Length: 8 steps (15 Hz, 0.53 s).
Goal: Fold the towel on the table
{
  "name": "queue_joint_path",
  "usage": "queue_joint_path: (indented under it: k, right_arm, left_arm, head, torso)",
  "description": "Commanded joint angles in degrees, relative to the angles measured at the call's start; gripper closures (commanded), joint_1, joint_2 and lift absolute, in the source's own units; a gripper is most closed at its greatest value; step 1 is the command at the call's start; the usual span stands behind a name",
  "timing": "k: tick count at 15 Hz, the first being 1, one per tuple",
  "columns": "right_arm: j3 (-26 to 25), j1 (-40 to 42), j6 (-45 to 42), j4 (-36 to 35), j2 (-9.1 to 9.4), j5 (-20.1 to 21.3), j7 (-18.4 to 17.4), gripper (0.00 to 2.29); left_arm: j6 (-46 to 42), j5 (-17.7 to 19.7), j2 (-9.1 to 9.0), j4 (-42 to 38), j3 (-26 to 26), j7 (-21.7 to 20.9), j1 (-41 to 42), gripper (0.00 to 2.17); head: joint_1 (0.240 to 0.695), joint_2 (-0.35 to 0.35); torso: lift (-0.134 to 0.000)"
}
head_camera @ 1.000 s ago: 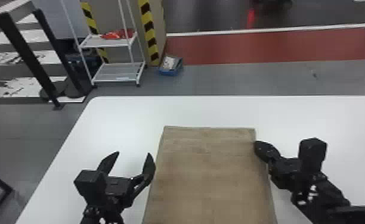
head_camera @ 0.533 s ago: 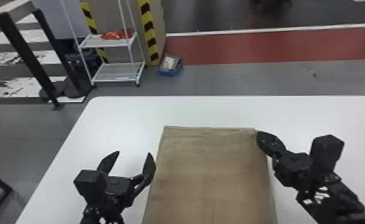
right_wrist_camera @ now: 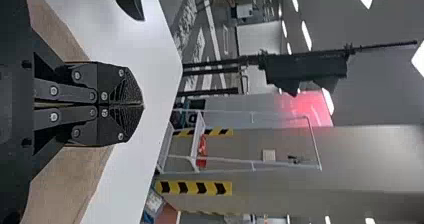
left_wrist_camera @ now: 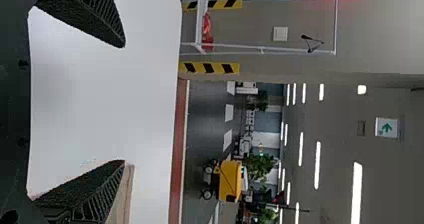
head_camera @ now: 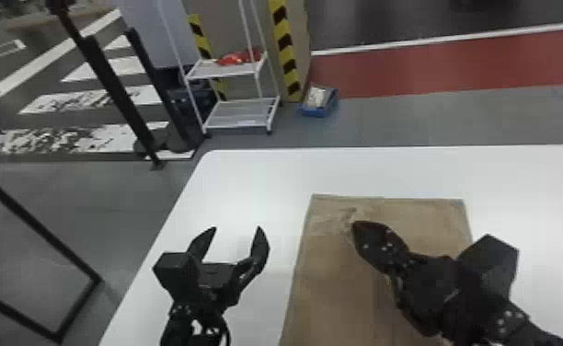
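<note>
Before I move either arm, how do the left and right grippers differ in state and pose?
The left gripper has its fingers spread; the right gripper has its fingers together. The left is over the white table beside the towel, the right over the towel. The left points toward the table's far edge, the right slants leftward. Both are black.

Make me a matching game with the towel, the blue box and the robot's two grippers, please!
Things:
1. Towel
2. Left gripper
3. Right gripper
4. Blue box

Places, colours and states:
A. Fingers shut
B. Down on the floor
C. Brown, on the white table
D. Fingers wide open

Right pairs: 1-C, 2-D, 3-A, 4-B
</note>
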Motion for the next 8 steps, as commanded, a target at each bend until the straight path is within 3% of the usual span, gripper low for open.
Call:
queue_joint_path:
  k: [1, 4, 5, 6, 7, 8]
  right_arm:
    - [7.3, -1.2, 4.6, 0.2, -0.39, 6.6, -0.1, 1.17]
    - [13.5, -2.7, 6.5, 3.4, -0.57, 10.6, 0.2, 1.1]
    - [14.7, -3.1, 7.6, 4.3, -0.65, 11.4, 1.2, 0.84]
    - [15.1, -3.3, 9.0, 4.5, -0.65, 11.7, 2.5, 0.34]
    - [14.9, -2.8, 9.0, 4.3, -1.18, 11.1, 2.5, 0.01]
    - [13.3, -1.6, 8.1, 2.4, -1.8, 10.6, 2.5, 0.0]
  left_arm:
    - [0.0, 2.8, -0.15, -0.3, 5.8, 0.2, -1.0, 0.04]
    - [0.5, 5.5, -0.15, -0.8, 10.8, 0.1, -1.4, 0.04]
    - [0.5, 5.7, -0.15, -0.7, 11.4, 0.1, -1.4, 0.04]
    - [0.5, 5.9, -0.15, -0.7, 11.5, -0.1, -1.4, 0.04]
    - [0.5, 5.9, -0.15, -0.7, 11.5, -0.2, -1.4, 0.04]
    - [0.5, 5.8, -0.15, -0.7, 11.3, -0.5, -1.4, 0.04]
  head:
    - [0.695, 0.35]
    - [0.695, 0.35]
    - [0.695, 0.35]
    - [0.695, 0.35]
    - [0.695, 0.35]
    - [0.695, 0.35]
  torso:
    - [-0.115]
    - [-0.115]
    - [-0.115]
    - [-0.115]
    - [-0.115]
    - [-0.115]
